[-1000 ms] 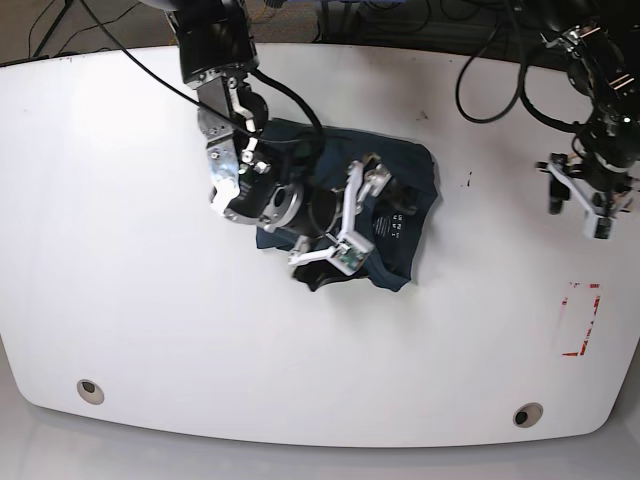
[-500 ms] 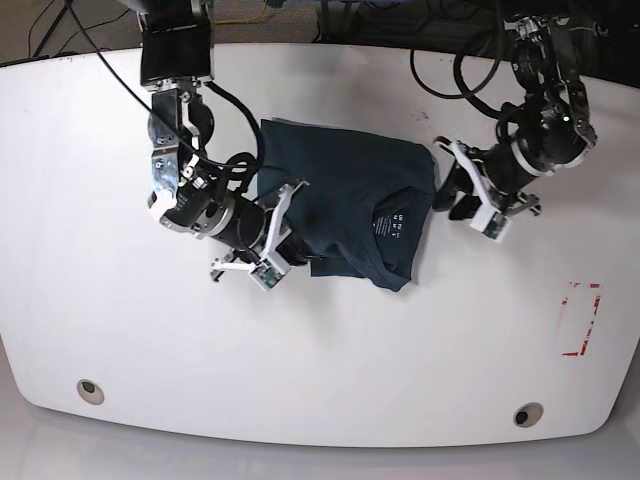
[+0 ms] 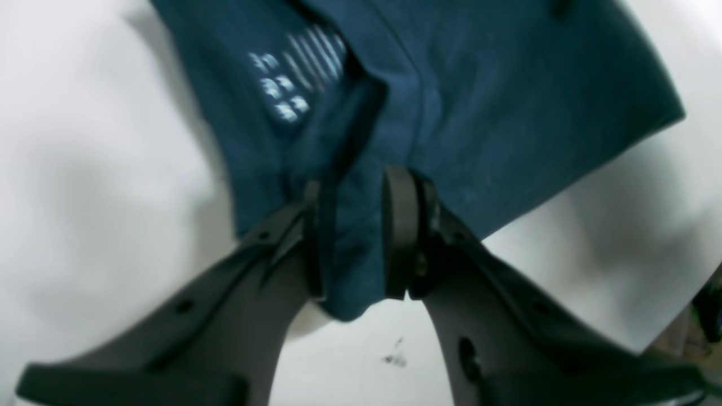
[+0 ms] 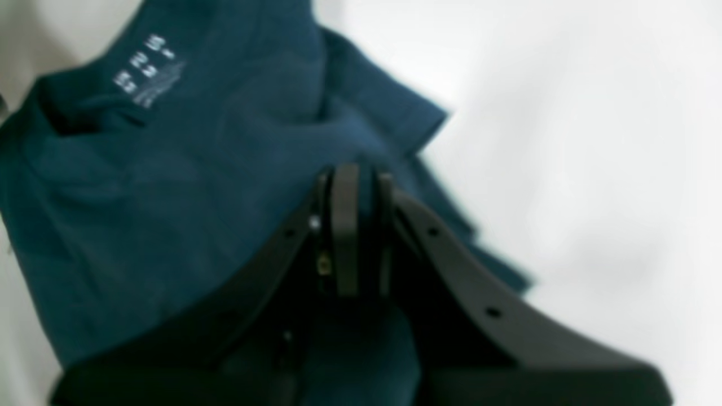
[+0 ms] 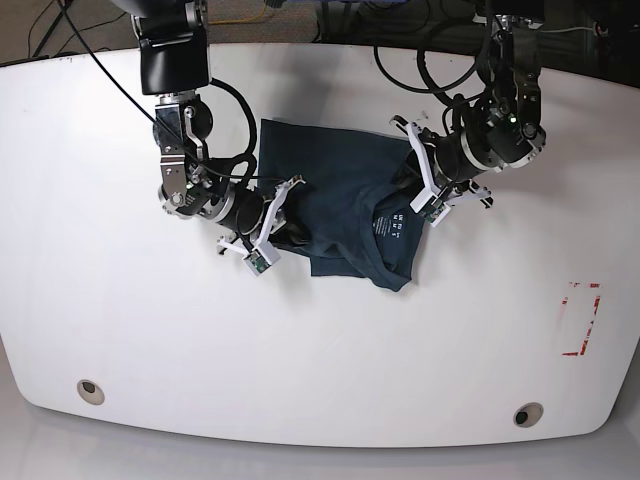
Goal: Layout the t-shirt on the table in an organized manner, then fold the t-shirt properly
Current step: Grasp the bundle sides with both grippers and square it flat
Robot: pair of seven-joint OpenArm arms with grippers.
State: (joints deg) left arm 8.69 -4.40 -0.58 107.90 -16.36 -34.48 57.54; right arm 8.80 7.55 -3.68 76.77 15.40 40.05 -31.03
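Observation:
The dark teal t-shirt (image 5: 335,195) lies bunched in the middle of the white table (image 5: 100,300), its white-printed neck label (image 5: 388,225) facing up. My left gripper (image 5: 420,192), on the right of the base view, is at the shirt's right edge. In the left wrist view this gripper (image 3: 354,237) is shut on a fold of the t-shirt (image 3: 507,113) near the label (image 3: 293,73). My right gripper (image 5: 272,228) is at the shirt's left edge. The right wrist view shows that gripper (image 4: 354,225) shut, its fingers pressed together on the cloth of the t-shirt (image 4: 141,186).
A red tape rectangle (image 5: 581,320) marks the table at the right. Two round grommet holes (image 5: 90,390) (image 5: 527,414) sit near the front edge. Black cables (image 5: 440,60) hang at the back behind the arms.
The arm on the right of the base view has swung in to the shirt's right edge. Both grippers, open earlier, have shut on the shirt.

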